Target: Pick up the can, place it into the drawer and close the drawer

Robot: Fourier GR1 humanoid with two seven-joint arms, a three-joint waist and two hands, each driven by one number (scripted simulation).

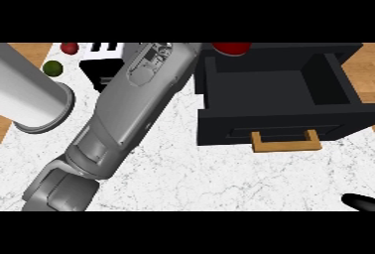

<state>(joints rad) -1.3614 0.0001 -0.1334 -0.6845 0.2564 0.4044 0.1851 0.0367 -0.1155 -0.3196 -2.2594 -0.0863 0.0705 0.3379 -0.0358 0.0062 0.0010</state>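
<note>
The black drawer [219, 99] stands pulled open at the right, its wooden handle [285, 141] facing me, and nothing shows inside it. A red round thing [231, 48], perhaps the can, sits at the view's top edge just behind the drawer's back left corner and is partly cut off. My left forearm [128, 106] runs from the lower left up to the top centre. Its wrist ends at the top edge beside the red thing, and the hand itself is out of view. Only a black tip of my right hand [359, 201] shows at the lower right corner.
A wide pale grey cylinder [33, 96] lies at the left. Behind it are a green round thing [53, 68], a small red thing [70, 48] and a black-and-white object [100, 62] partly under my forearm. White marble counter [219, 173] spreads in front of the drawer.
</note>
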